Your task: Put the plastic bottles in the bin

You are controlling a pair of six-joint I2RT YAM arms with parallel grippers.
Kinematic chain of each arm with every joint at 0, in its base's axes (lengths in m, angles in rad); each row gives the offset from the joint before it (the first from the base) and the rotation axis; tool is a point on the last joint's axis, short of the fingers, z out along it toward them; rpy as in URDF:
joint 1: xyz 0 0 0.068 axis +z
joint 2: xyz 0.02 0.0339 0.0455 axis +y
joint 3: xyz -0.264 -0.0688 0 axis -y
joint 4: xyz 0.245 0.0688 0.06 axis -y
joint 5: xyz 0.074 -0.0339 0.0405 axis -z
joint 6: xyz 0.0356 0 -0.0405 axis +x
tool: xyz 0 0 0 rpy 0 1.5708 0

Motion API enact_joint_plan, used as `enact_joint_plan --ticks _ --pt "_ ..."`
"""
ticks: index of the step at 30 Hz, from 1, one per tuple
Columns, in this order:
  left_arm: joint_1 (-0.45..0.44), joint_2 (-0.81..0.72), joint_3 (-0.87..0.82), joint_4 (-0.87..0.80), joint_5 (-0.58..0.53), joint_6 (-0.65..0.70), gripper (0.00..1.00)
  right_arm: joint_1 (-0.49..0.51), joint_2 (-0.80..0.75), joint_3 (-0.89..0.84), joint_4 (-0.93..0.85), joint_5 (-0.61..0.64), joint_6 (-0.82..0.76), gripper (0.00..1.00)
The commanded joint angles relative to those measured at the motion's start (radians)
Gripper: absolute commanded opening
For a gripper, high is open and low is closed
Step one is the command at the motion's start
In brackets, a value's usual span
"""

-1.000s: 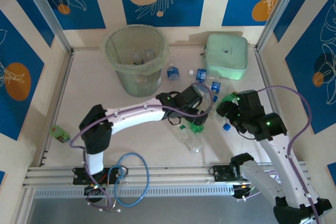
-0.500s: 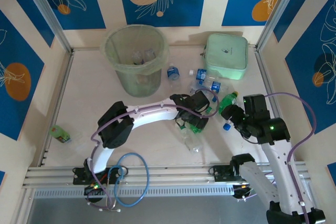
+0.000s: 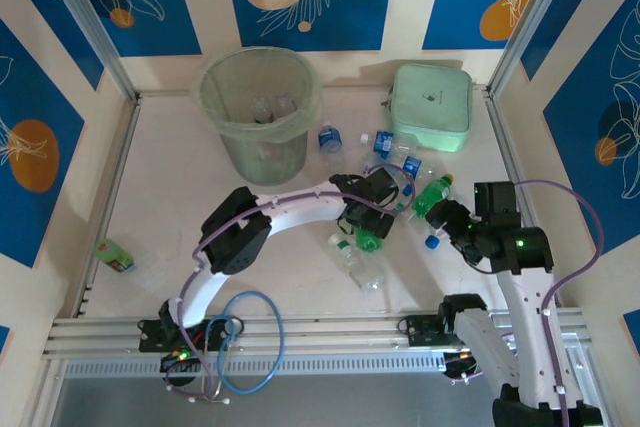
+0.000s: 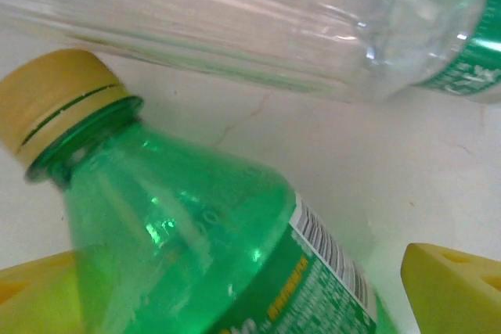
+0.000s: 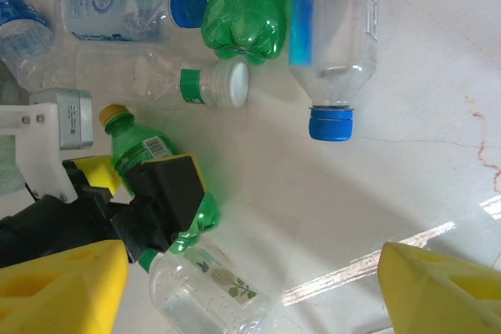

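Green bottle (image 4: pixel 196 248), bottom cropped, sits between parted left fingers (image 4: pixel 450 287); right fingers (image 5: pixel 63 287) gape empty.

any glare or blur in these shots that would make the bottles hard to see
Left wrist: very close; the green bottle is fairly sharp, the clear bottle above it soft with bright highlights. Right wrist: sharp, one white glare streak on bare table. Top external: even light, soft shadows, no glare on the bin.
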Motion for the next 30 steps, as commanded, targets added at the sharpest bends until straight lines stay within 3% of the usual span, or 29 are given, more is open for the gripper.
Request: enact_joint_plan --ticks 1,20,30 --pt "0.013 0.032 0.030 -0.024 0.035 -0.016 0.93 -0.024 -0.010 -0.016 -0.006 -0.046 -0.040 0.84" --pt "0.025 -0.041 0.053 -0.020 0.078 -0.052 0.66 -0.059 -0.014 -0.029 0.013 -0.077 -0.053 0.81" --pt "-0.006 -0.269 -0.007 -0.029 0.051 -0.040 0.65 -0.069 -0.030 -0.026 0.013 -0.073 -0.052 0.81"
